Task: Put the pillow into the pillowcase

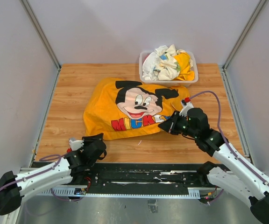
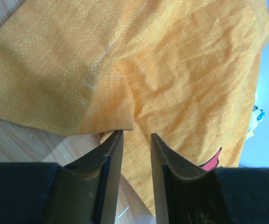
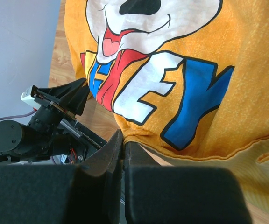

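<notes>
Top external: pillowcase (image 1: 125,109) lay plump just ahead of both claws, pillow unseen, probably already inside. Left claw (image 1: 97,139) stood with jaws apart and empty, just short of its near edge. Right claw (image 1: 166,127) was pressed together at that edge, pinch uncertain.

Orange-yellow pillowcase (image 1: 107,106) printed with a Mickey Mouse face and coloured letters lies puffed and wrinkled, print up, at the centre of the table (image 1: 69,88).
</notes>
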Tool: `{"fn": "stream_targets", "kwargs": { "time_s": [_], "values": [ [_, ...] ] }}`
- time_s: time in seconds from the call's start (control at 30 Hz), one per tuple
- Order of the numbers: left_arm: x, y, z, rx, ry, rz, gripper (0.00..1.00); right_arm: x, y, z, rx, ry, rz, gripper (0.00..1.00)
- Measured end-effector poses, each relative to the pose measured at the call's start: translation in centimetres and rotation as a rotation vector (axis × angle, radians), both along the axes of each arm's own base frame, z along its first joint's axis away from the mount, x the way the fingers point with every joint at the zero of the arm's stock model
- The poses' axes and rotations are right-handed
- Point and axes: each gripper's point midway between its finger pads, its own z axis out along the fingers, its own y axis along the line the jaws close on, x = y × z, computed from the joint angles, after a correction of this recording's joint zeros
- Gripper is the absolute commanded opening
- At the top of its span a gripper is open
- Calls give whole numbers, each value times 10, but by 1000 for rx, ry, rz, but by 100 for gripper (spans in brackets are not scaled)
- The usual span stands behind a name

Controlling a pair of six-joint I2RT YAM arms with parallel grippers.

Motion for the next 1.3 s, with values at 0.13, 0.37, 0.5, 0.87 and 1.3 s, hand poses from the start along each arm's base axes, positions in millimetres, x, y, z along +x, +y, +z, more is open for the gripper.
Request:
{"fn": "stream_targets", "kwargs": {
  "time_s": [0.13,0.37,0.5,0.87,1.3],
  "values": [
    [1,0,1,-4,-7,3,43,0,0,0,0,1,0,1],
    [-1,1,-14,69,41,-14,48,0,0,0,1,1,1,1],
    [-4,1,-23,149,97,-34,48,-1,0,0,3,1,2,1],
    [3,-37,-22,204,166,-178,56,-2,-1,-1,3,0,2,1],
    [15,-102,-20,67,116,-274,62,-4,-2,-7,0,7,2,1]
  ]
}}
